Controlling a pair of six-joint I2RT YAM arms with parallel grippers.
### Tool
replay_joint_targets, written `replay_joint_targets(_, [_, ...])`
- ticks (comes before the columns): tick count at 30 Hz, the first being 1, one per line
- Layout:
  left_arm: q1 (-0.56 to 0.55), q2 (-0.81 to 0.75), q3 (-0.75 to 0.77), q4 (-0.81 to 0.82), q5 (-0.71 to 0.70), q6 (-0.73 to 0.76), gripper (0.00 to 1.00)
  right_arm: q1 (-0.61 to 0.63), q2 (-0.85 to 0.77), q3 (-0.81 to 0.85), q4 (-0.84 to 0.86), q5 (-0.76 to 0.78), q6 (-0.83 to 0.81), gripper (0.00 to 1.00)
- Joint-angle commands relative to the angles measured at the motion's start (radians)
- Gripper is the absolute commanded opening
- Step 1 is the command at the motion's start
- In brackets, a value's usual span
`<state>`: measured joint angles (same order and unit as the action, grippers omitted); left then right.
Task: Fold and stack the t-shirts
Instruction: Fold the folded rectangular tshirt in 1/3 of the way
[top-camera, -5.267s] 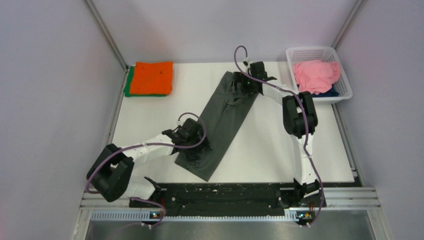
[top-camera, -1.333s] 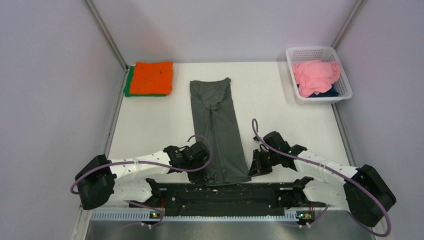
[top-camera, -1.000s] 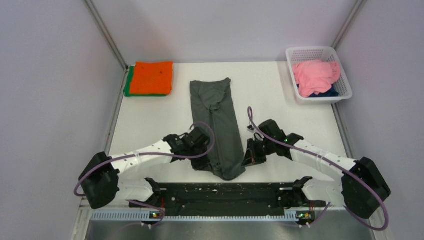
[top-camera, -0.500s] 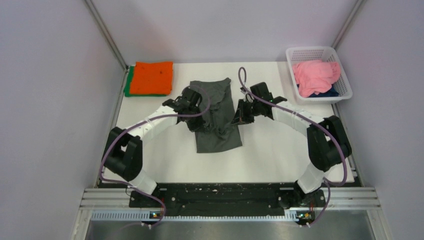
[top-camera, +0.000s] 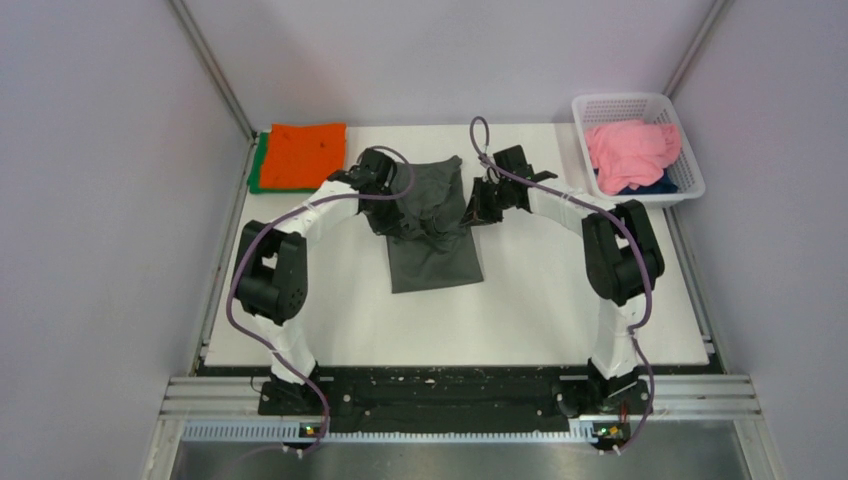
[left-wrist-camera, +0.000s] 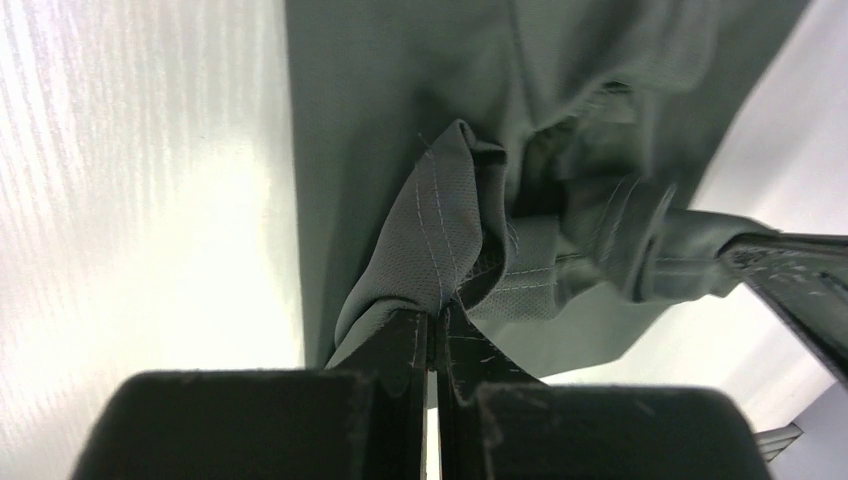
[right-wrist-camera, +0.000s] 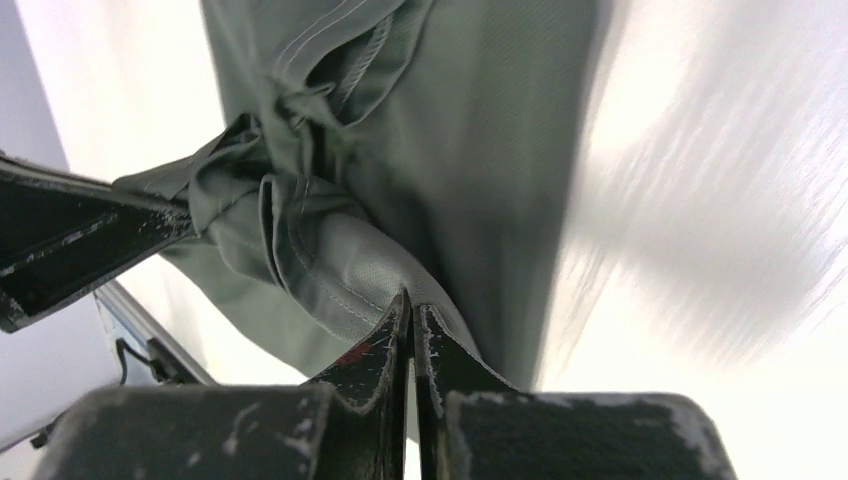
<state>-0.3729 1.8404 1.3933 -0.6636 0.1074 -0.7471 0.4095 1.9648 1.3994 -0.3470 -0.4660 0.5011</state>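
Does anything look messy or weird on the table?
Yes. The grey shirt is scrunched across its middle, where the left hand and right hand pinch it; its bottom lies flat. The pink shirt sits crumpled in the basket.

Your left arm and right arm both reach far, wrists bent inward toward the middle. Left gripper and right gripper are each clamped tight on a fold of the dark grey t-shirt.

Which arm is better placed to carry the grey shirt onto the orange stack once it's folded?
Left, probably. Both grippers are shut on the grey shirt, but the left gripper sits beside the orange shirt at the far-left corner; the right gripper would have to reach across.
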Motion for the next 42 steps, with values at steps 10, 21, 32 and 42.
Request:
replay_joint_targets(10, [0.057, 0.058, 0.074, 0.024, -0.004, 0.011, 0.47, -0.04, 0.147, 0.245, -0.004, 0.031, -0.045, 0.58])
replay_joint_targets(21, [0.057, -0.239, -0.137, 0.069, 0.002, -0.012, 0.99, 0.019, -0.16, -0.096, 0.098, -0.041, -0.153, 0.91])
replay_joint_targets(32, [0.057, -0.53, -0.427, 0.018, -0.057, -0.026, 0.99, 0.203, -0.022, -0.062, 0.222, -0.03, -0.167, 0.92])
replay_joint_targets(42, [0.057, -0.615, -0.544, 0.006, -0.072, -0.076, 0.99, 0.247, 0.088, 0.009, 0.376, 0.149, -0.094, 0.92])
